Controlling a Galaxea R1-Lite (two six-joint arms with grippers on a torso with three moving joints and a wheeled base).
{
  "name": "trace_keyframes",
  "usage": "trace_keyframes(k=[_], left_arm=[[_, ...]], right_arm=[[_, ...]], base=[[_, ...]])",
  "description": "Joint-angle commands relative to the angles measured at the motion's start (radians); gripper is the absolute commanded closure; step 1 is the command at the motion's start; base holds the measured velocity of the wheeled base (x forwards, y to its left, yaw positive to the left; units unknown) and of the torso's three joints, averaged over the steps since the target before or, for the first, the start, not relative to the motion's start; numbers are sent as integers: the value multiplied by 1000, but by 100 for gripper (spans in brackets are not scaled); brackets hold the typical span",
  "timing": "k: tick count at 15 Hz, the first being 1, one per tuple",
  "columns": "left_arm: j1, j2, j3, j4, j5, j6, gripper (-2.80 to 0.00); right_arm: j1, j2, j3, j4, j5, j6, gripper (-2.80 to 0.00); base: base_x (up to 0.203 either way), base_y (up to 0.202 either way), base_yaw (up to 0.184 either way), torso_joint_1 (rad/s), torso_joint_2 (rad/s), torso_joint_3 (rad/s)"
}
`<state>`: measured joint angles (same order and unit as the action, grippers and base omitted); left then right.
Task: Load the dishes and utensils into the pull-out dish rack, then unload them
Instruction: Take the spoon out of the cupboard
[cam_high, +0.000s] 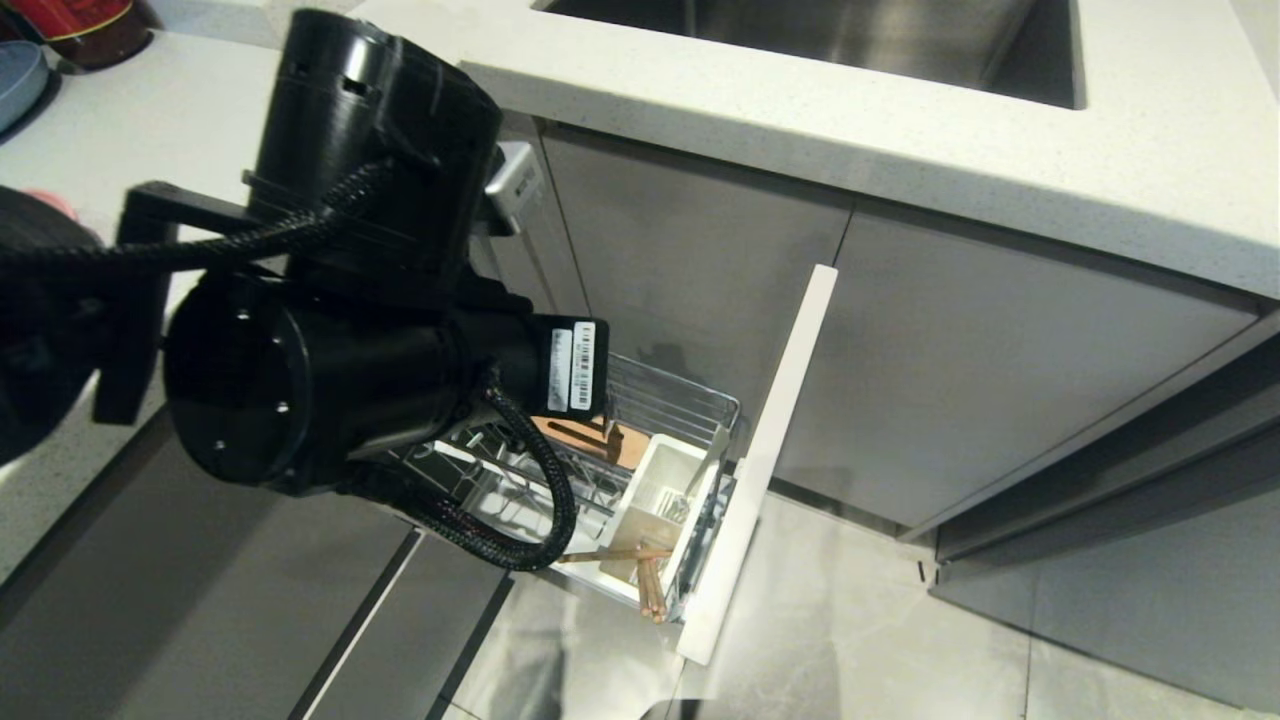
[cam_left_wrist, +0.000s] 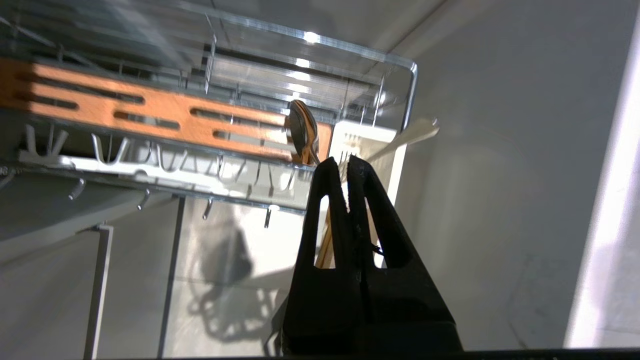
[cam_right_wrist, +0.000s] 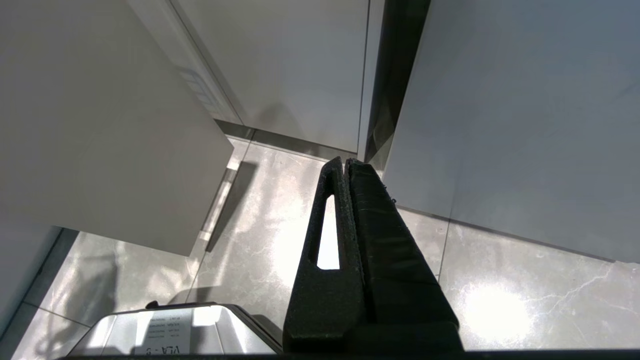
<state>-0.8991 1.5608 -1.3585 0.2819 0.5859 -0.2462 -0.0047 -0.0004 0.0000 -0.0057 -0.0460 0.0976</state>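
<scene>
Left wrist view: your left gripper (cam_left_wrist: 344, 161) fills the lower centre of the frame, its two black fingers (cam_left_wrist: 372, 200) nearly shut with a narrow gap showing at the tips. The grey metal spoon (cam_left_wrist: 301, 131) sits just above and slightly left of those tips. Its bowl is farthest from you, and its handle runs down almost in line with the fingers until it slips behind the edge of the left-hand finger. You cannot tell from here whether the handle is pinched or only passes behind.

The wooden chopsticks (cam_left_wrist: 325, 247) show through the slot of that same finger, on much the same axis. The white cutlery box (cam_left_wrist: 372, 145) stands right of the spoon, inside the chrome corner of the pull-out dish rack (cam_left_wrist: 413, 95), with an orange slotted board (cam_left_wrist: 165, 107) across the upper left.

In the head view the rack's front panel (cam_high: 790, 400) stands pulled out at centre, and the left arm covers most of the basket. No plate or bowl shows in the rack.

Your right gripper (cam_right_wrist: 346, 162) hangs closed over bare floor tiles, well apart; the left is plainly the nearer hand for the spoon.
</scene>
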Motion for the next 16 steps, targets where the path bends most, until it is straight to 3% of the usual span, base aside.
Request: trace_keyframes(k=[1,4,8,16], left_arm=[[-7,-56,-12,1,34,-2,0],[-15,-115,-47,-7,75,-7,0],[-17,-222,-102,-33,80,-13,0],[9,-413,-179,-244,134,3,0]], right_arm=[[0,-4,0,0,0,1,0],[0,-4,0,0,0,1,0],[0,-4,0,0,0,1,0],[0,-4,0,0,0,1,0]], base=[[0,0,0,0,0,0],[0,0,0,0,0,0],[0,0,0,0,0,0],[0,0,0,0,0,0]])
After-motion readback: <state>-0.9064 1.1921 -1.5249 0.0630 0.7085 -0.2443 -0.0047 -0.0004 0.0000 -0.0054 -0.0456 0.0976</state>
